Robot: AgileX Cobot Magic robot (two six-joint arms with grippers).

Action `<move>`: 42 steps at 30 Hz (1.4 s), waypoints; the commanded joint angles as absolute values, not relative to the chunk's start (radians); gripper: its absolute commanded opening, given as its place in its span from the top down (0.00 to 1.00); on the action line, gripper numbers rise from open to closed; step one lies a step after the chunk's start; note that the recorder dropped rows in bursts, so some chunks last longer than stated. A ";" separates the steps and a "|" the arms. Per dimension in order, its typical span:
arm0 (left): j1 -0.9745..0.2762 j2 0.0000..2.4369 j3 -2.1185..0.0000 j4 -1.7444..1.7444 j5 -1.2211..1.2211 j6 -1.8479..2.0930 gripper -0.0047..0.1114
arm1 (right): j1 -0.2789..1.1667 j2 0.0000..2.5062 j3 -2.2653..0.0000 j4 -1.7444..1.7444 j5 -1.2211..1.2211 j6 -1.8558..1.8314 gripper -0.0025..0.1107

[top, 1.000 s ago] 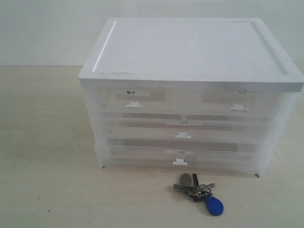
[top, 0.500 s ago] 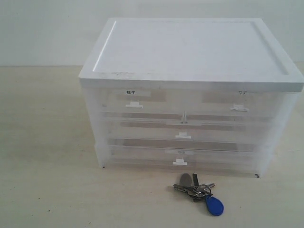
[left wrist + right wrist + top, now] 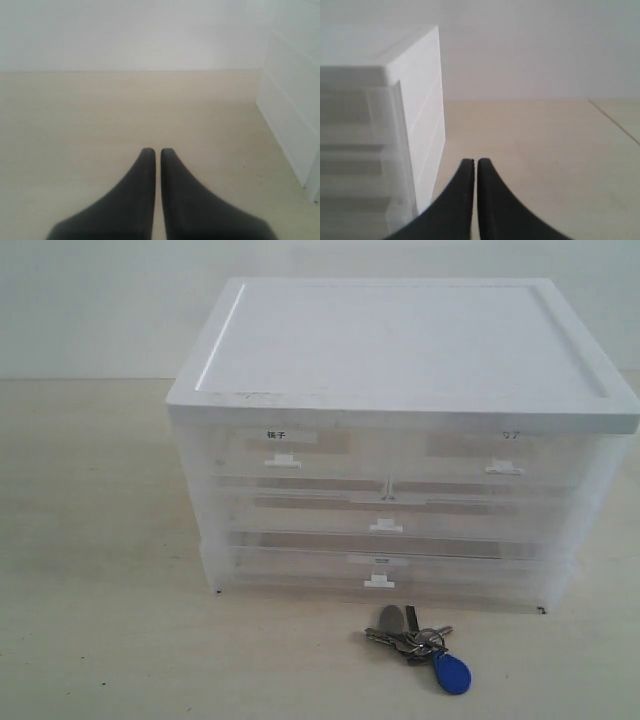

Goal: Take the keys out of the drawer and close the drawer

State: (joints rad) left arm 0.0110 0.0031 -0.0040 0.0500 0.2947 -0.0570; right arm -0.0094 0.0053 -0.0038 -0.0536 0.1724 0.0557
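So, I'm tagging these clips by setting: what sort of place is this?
Likely a robot test bench, not a home: pale tabletop, blank white wall, a plastic drawer cabinet and keys set out.

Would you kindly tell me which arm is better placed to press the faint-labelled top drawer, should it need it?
Right, probably: the drawer sits on the right arm's side of the exterior view, and the right gripper, shut and empty, has the cabinet close beside it.

The keys [image 3: 415,642] lie on the table [image 3: 100,640] just before the cabinet [image 3: 400,350].
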 commanded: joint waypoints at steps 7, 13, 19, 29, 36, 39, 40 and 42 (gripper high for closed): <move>0.014 0.000 0.000 0.041 0.296 -0.052 0.92 | -0.011 0.000 0.000 -0.069 0.326 0.034 0.98; 0.014 0.000 0.000 0.041 0.296 -0.052 0.92 | -0.011 0.000 0.000 -0.065 0.326 0.045 0.98; 0.014 0.000 0.000 0.041 0.296 -0.052 0.92 | -0.011 0.000 0.000 -0.063 0.326 0.045 0.98; 0.014 0.000 0.000 0.041 0.296 -0.052 0.92 | -0.011 0.000 0.000 -0.063 0.324 0.045 0.98; 0.014 0.000 0.000 0.041 0.296 -0.052 0.92 | -0.011 0.000 0.000 -0.063 0.324 0.045 0.98; 0.014 0.000 0.000 0.041 0.296 -0.052 0.92 | -0.011 0.000 0.000 -0.063 0.324 0.045 0.98; 0.014 0.000 0.000 0.041 0.296 -0.052 0.92 | -0.011 0.000 0.000 -0.063 0.324 0.045 0.98; 0.014 0.000 0.000 0.041 0.296 -0.052 0.92 | -0.011 0.000 0.000 -0.063 0.324 0.045 0.98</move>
